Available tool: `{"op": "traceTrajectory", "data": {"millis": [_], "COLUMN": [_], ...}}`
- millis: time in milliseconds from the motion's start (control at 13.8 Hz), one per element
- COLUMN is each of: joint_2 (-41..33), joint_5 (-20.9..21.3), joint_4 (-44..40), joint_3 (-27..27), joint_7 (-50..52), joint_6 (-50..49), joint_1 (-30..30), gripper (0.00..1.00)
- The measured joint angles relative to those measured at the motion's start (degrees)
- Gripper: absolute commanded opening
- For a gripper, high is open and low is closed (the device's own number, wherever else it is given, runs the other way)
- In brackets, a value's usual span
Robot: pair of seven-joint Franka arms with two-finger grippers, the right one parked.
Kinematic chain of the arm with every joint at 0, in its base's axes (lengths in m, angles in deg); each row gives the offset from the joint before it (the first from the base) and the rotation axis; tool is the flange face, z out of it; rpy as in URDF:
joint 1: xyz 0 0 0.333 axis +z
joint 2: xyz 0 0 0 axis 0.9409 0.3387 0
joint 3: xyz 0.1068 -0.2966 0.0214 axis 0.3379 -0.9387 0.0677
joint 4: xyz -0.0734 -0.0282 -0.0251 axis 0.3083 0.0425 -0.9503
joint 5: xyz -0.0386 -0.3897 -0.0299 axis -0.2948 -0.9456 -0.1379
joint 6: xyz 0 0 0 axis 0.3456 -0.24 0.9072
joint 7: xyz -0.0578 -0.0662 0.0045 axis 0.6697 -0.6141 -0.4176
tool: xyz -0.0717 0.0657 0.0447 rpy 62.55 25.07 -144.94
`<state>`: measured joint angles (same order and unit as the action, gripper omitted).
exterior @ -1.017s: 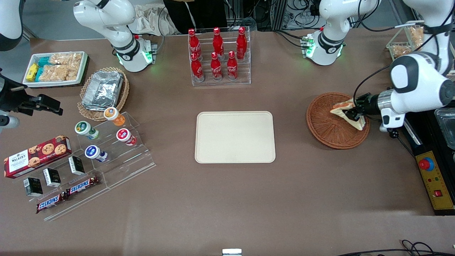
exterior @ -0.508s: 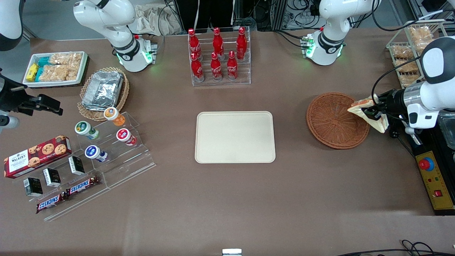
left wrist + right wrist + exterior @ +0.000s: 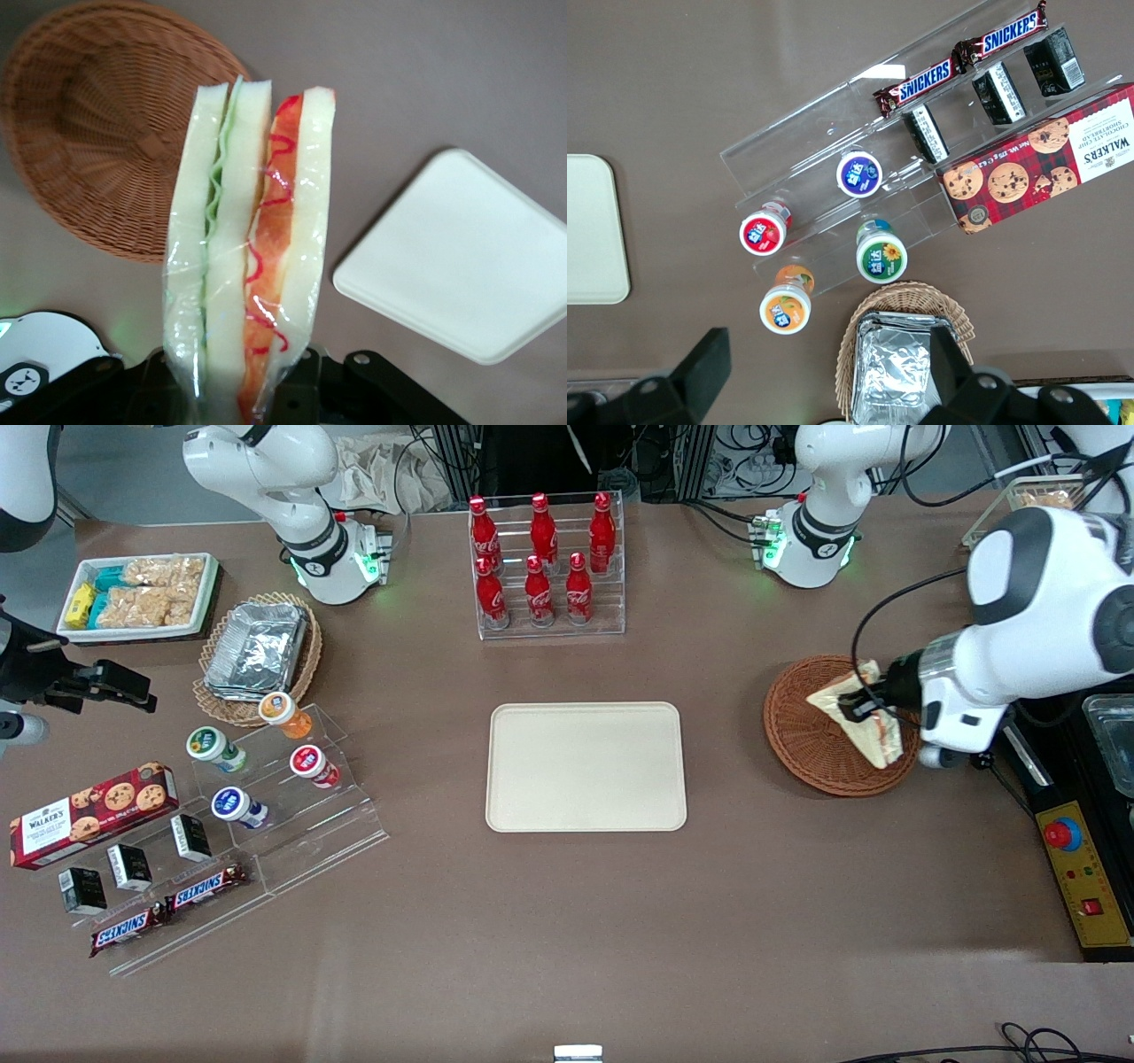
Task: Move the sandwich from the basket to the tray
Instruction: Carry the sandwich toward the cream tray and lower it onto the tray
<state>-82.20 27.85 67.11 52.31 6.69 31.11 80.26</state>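
The tray (image 3: 586,767) is seen lying bare at the middle of the counter (image 3: 567,921), well apart from the basket (image 3: 811,731), which sits toward the working arm's end. The sandwich (image 3: 861,719) is held above the basket, clear of the weave, with the gripper (image 3: 858,707) clamped on it. In the left wrist view the plastic-wrapped sandwich (image 3: 250,257) is shown edge-on between the jaws, the green filling on one side and the red on the other, with the basket (image 3: 97,159) and a corner of the tray (image 3: 461,257) below it.

The carrying step is judged to be in hand: the lift is done and the placing is not yet made. A sideways carry across the bare brown counter to the tray is called for next, followed by a lowering and a release.

The surface is matt and brown; a rack of red bottles (image 3: 542,558) is set farther from the front camera than the tray.
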Motion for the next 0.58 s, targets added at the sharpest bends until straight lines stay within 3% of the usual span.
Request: {"op": "traceTrajectory", "data": {"millis": [218, 581], "joint_2": [2.97, 10.53], "joint_5": [0.02, 4.46], "joint_4": [-2.07, -5.01], "joint_3": [-5.44, -6.81], "joint_7": [0.00, 0.04], "joint_6": [0.18, 3.18], "joint_1": [-1.22, -10.40], "gripper": [0.28, 0.28]}}
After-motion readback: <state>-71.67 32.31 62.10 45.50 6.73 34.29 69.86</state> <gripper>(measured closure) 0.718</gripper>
